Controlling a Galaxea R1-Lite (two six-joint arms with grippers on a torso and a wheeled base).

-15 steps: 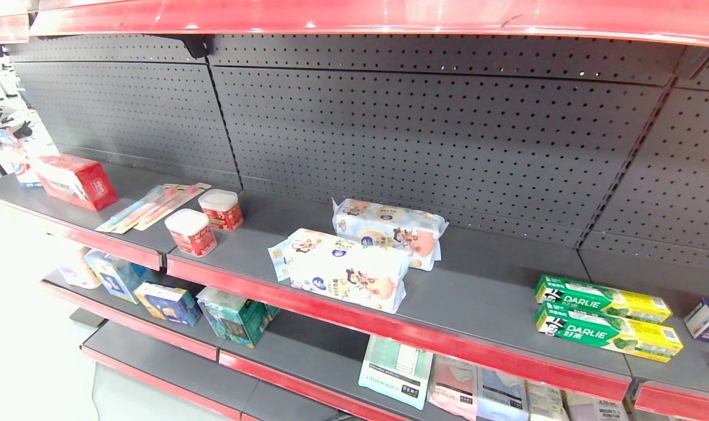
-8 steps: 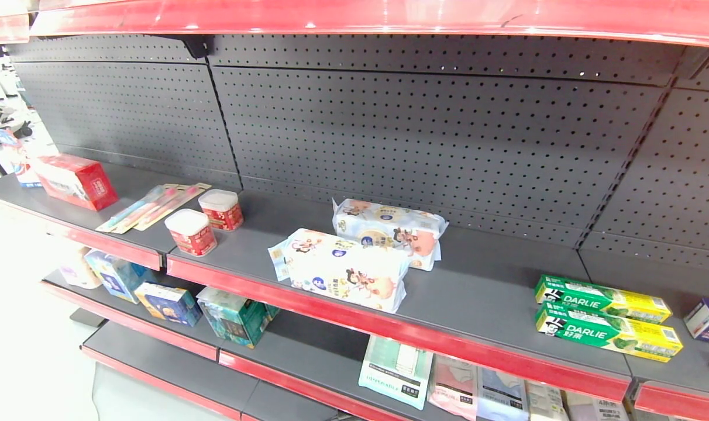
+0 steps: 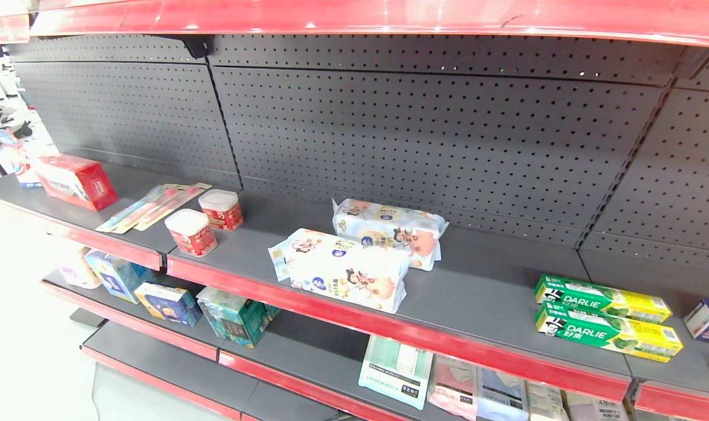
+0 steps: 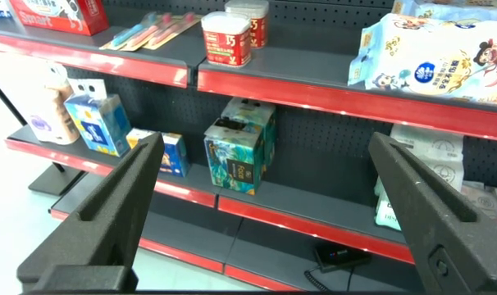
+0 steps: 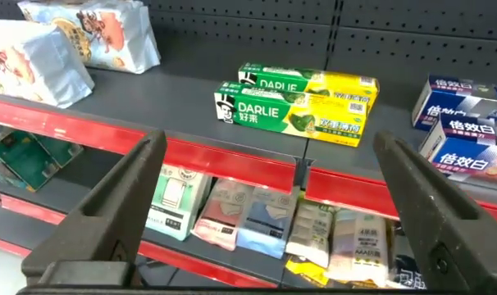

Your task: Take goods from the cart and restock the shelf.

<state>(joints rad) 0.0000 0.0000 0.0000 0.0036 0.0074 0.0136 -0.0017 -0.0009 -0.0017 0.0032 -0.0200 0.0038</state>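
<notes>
The left gripper (image 4: 265, 141) has its fingers (image 4: 109, 209) spread wide with nothing between them. It is held off the front of the lower boards, where a green box (image 4: 240, 147) stands. The right gripper (image 5: 269, 141) is likewise spread and empty, off the red front edge of the shelf (image 3: 483, 292), near two toothpaste boxes (image 5: 294, 102) that lie side by side on it.

In the head view everything lies as it did a second ago, with no pack shifted. Two tissue packs (image 3: 343, 269) lie mid-shelf, one just behind the other. To their left stand two white-lidded jars (image 3: 190, 232), then toothbrush cards (image 3: 152, 206) and a red box (image 3: 76, 180). Flat packets (image 5: 257, 217) sit on the board below the toothpaste, and blue-and-white boxes (image 5: 470, 131) lie to its right.
</notes>
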